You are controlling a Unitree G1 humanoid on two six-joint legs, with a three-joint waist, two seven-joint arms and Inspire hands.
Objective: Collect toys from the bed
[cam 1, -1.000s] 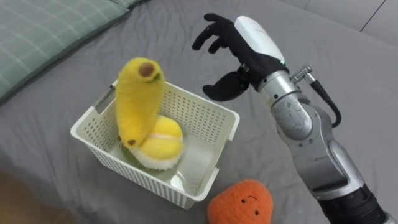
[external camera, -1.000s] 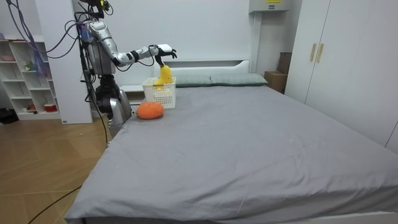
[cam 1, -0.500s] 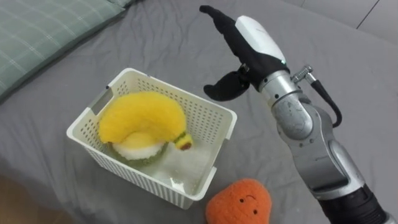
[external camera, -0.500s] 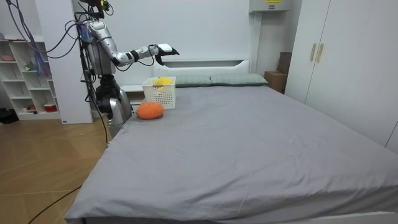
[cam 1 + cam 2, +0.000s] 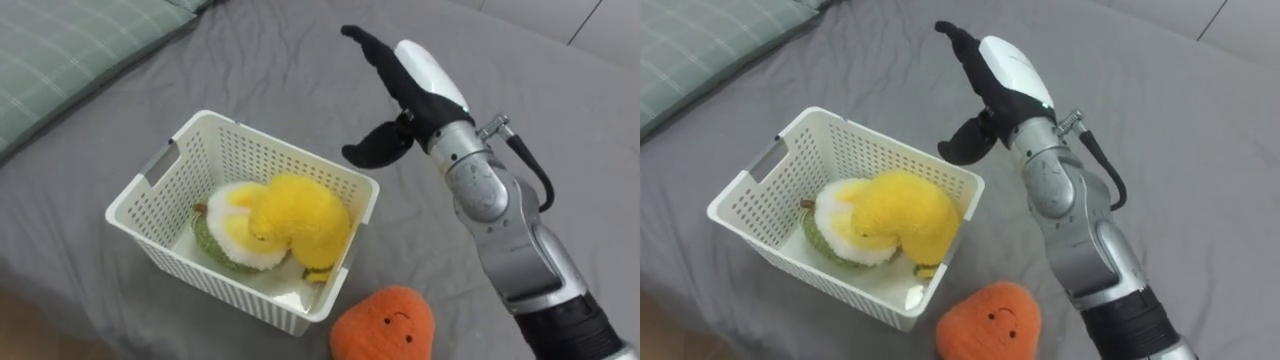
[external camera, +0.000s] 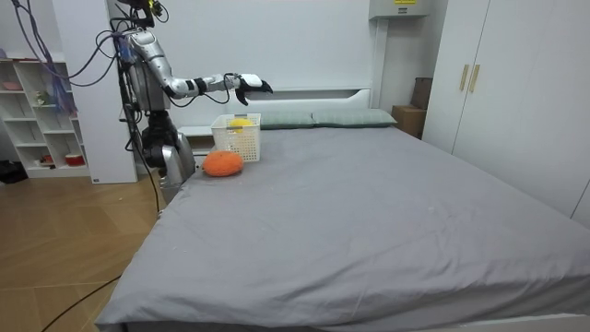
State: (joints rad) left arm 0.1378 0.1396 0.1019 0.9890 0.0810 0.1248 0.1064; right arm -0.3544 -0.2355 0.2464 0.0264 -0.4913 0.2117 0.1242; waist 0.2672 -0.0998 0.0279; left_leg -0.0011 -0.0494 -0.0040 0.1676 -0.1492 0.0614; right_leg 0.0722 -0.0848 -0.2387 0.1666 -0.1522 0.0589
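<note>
A yellow banana plush (image 5: 298, 220) (image 5: 902, 216) lies curled inside the white slatted basket (image 5: 150, 185) (image 5: 750, 181) on the grey bed, resting on a round yellow, white and green plush (image 5: 228, 232). An orange round plush with a small face (image 5: 383, 324) (image 5: 990, 320) (image 6: 222, 163) sits on the sheet just in front of the basket's near right corner. My right hand (image 5: 400, 95) (image 5: 985, 80) (image 6: 247, 84) hovers above and behind the basket's right rim, open with straight fingers, holding nothing.
A green checked pillow (image 5: 70, 50) lies at the upper left, by the head of the bed. In the room view I stand at the bed's head corner beside the basket (image 6: 237, 135); a white shelf unit (image 6: 41, 120) and wardrobe doors (image 6: 502, 92) flank the wide grey bed.
The banana plush, standing upright in the basket a second ago, has dropped and now lies curled inside it. My right hand has straightened its fingers and drawn slightly right of the basket.
</note>
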